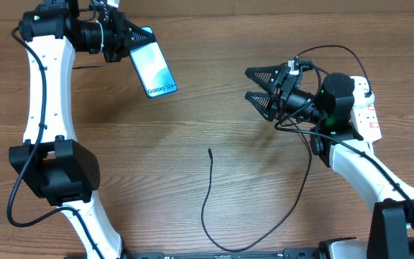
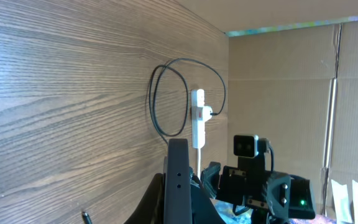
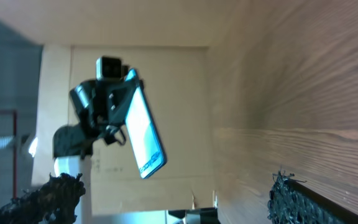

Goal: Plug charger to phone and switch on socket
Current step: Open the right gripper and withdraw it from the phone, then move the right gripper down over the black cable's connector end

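Left gripper (image 1: pixel 129 42) was pinching the phone (image 1: pixel 153 68) by one end, holding it aloft, well left of the socket (image 1: pixel 369 115). Right gripper (image 1: pixel 249 84) stood spread wide and empty, just left of the socket. The charger (image 1: pixel 205 201) lay left of the socket too, and it looked limp and light. Best pinched right behind its stiff connector tip (image 1: pixel 209 150), or it would likely flop.

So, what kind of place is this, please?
Probably a robot test bench, not a home: a wood-grain table walled with cardboard, a white left arm and right arm mounted at it, and a phone held above the table by the left arm.
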`<action>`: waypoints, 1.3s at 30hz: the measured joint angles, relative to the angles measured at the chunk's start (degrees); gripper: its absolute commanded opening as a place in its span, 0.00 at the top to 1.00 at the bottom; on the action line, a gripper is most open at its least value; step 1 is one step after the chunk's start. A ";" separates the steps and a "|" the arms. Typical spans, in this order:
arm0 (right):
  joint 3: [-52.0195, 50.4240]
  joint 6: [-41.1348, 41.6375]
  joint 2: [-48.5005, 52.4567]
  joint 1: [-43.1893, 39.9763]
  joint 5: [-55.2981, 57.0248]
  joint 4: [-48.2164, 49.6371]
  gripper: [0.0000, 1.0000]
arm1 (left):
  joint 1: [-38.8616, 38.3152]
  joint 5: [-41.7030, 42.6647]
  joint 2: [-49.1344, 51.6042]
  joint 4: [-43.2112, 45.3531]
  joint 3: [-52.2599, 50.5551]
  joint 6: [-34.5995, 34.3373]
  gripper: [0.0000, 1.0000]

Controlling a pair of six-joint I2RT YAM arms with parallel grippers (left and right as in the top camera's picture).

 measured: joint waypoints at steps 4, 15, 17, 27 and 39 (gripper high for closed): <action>2.34 -0.63 0.00 0.48 2.95 -6.12 0.01 | 0.09 0.04 0.00 0.00 0.00 0.66 0.96; 20.41 -15.30 0.00 8.22 19.32 -47.17 0.01 | 0.09 0.11 0.00 0.00 0.00 2.16 0.96; 23.32 -20.00 0.00 10.16 24.85 -55.41 0.01 | 0.09 0.11 0.00 0.02 0.00 2.21 0.96; 24.68 -35.30 0.00 21.16 46.62 -76.17 0.00 | 0.09 0.11 0.00 0.09 0.00 2.58 0.96; 24.52 -40.24 4.76 32.72 55.67 -75.60 0.00 | 0.09 0.11 0.00 0.02 0.00 3.50 0.96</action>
